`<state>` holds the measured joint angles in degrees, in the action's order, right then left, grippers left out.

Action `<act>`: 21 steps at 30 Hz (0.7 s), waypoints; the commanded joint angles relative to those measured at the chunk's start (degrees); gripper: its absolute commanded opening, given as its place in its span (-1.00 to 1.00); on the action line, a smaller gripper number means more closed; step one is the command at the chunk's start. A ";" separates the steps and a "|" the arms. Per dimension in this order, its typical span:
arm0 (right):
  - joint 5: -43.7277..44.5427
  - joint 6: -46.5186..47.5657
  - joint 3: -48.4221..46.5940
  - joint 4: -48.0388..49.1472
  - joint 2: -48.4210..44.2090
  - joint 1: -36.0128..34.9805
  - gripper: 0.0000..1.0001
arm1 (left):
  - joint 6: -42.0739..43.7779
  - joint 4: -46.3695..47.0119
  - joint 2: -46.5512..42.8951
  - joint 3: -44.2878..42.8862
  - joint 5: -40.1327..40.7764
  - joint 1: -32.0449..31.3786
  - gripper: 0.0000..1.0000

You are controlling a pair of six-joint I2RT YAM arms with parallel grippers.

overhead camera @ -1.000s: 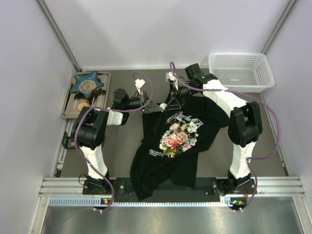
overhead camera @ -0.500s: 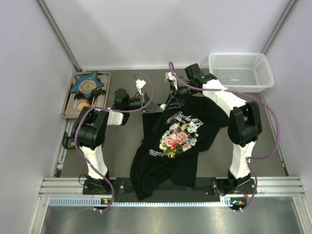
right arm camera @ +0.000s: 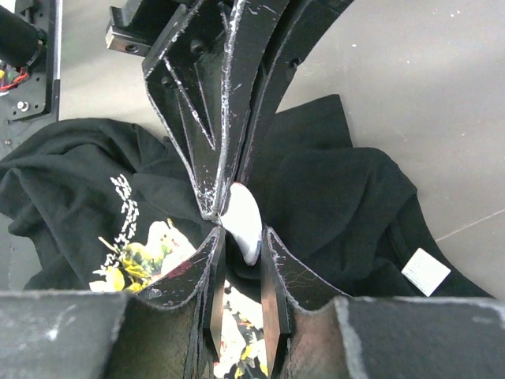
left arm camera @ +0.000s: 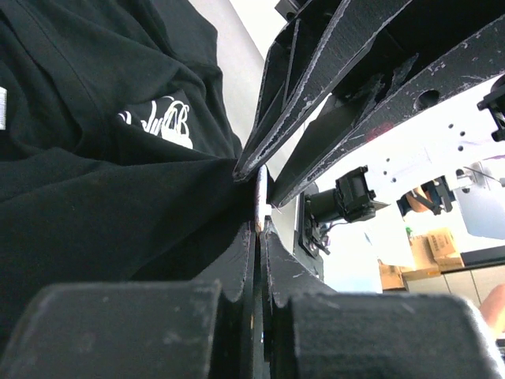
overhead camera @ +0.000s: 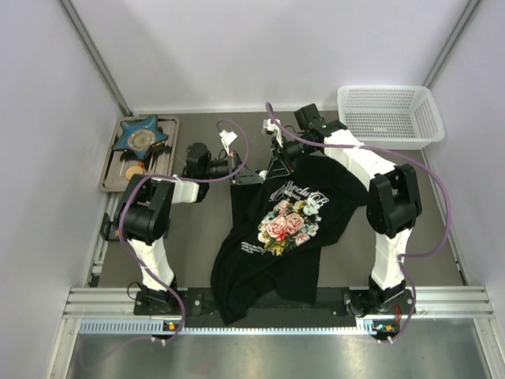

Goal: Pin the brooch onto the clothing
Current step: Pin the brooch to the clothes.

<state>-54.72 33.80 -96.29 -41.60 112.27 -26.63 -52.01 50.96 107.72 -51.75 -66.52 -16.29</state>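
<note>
The clothing (overhead camera: pixel 272 264), a black T-shirt with a rose print, lies crumpled between the arms, its top edge lifted where both grippers meet. The brooch (right arm camera: pixel 243 221) is a small pale disc, seen edge-on in the left wrist view (left arm camera: pixel 258 197) and visible from above as a small white spot between the gripper tips. My left gripper (overhead camera: pixel 259 177) (left arm camera: pixel 258 227) is shut, pinching the brooch's rim at its fingertips (right arm camera: pixel 215 207). From the far side my right gripper (overhead camera: pixel 272 172) (right arm camera: pixel 243 235) has its jaws drawn in narrowly around the brooch's lower end. Black cloth (right arm camera: pixel 339 197) lies right behind the brooch.
A white mesh basket (overhead camera: pixel 387 114) stands at the back right. A tray (overhead camera: pixel 110 170) at the back left carries a blue star-shaped dish (overhead camera: pixel 140 136). A white label (right arm camera: pixel 426 272) shows on the shirt's fabric. Purple cables loop over both arms.
My right gripper's jaws have narrowed around the brooch, and that arm's wrist has edged slightly left. The left gripper and the shirt have stayed put.
</note>
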 commanded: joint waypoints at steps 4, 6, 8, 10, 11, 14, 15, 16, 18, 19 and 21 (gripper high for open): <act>3.65 -4.27 -4.17 1.70 2.16 -1.67 -0.61 | 1.56 0.98 -3.83 -1.34 1.92 -0.49 -1.00; 4.00 -4.80 -4.08 2.14 2.17 -1.84 -0.57 | 1.47 0.98 -3.84 -1.34 2.01 -0.58 -1.00; 4.27 -4.45 -3.91 2.58 2.17 -2.11 -0.56 | 1.38 1.07 -3.84 -1.34 2.10 -0.67 -1.00; 4.62 -4.36 -3.38 3.02 1.82 -2.28 -0.56 | 1.38 1.07 -3.84 -1.34 2.01 -0.67 -1.00; 4.97 -4.10 -3.29 3.19 1.90 -2.37 -0.56 | 1.21 1.16 -3.84 -1.34 2.01 -0.67 -1.00; 6.20 -4.35 -3.11 3.90 1.81 -2.55 -0.56 | 1.12 1.33 -4.01 -1.43 2.01 -0.67 -1.00; 6.64 -4.62 -3.03 4.07 1.73 -2.63 -0.55 | 1.12 1.25 -3.92 -1.51 2.01 -0.67 -1.00; 7.34 -4.97 -3.11 4.42 1.81 -2.81 -0.54 | 1.03 1.33 -3.92 -1.52 2.01 -0.67 -1.00; 8.92 -5.67 -3.03 5.13 1.73 -3.16 -0.51 | 0.94 1.51 -4.01 -1.52 2.10 -0.76 -1.00; 9.62 -6.11 -3.03 5.48 1.55 -3.42 -0.51 | 0.86 1.42 -3.92 -1.52 2.10 -0.76 -1.00; 12.87 -8.39 -2.41 7.49 1.46 -3.60 -0.53 | 0.86 1.51 -4.01 -1.52 2.18 -0.76 -1.00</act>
<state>-47.79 27.97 -97.97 -39.77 113.78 -28.12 -50.83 48.34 107.61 -51.75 -62.96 -16.21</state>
